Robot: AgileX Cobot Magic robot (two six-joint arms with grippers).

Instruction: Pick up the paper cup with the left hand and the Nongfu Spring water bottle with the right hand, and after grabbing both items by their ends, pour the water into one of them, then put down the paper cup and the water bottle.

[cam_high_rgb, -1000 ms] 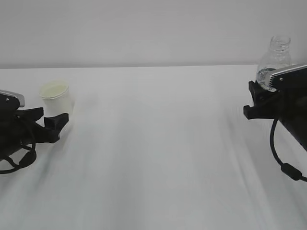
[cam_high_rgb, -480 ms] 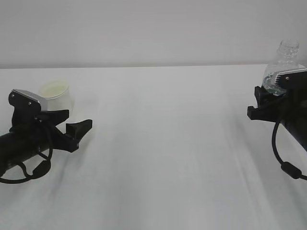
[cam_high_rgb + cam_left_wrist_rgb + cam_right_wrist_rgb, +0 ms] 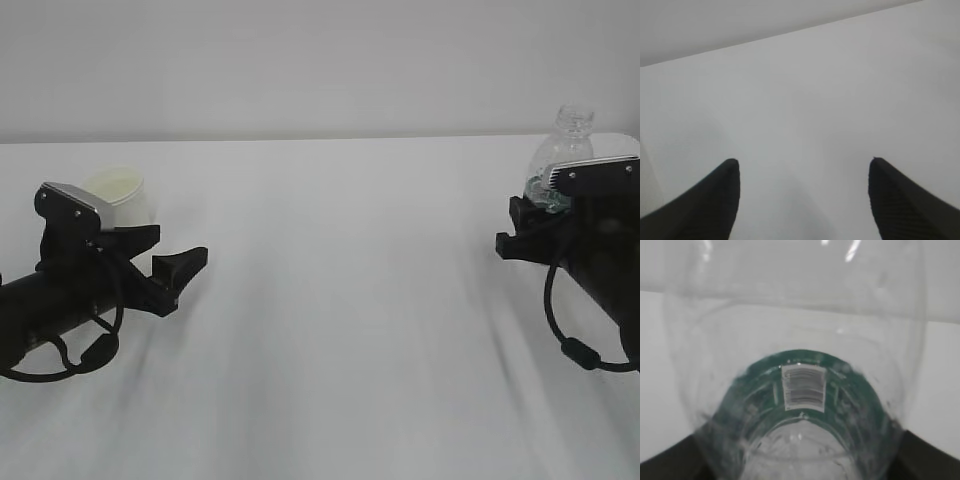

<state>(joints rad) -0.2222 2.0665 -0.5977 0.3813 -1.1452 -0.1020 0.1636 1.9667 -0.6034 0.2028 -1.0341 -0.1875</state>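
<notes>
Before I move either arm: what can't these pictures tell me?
- Lower paper cup: hidden behind the left hand in the exterior view; only a sliver of the cup shows in the left wrist view.
- Nongfu Spring water bottle: base cut off in the right wrist view; the right hand covers its lower half outside.
- Water level: unreadable.

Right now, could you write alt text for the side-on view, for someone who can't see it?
Two black robot arms reach over a white table: the left claw gapes open beside a white paper cup, and the right claw sits round a clear bottle, apparently gripping it.
</notes>
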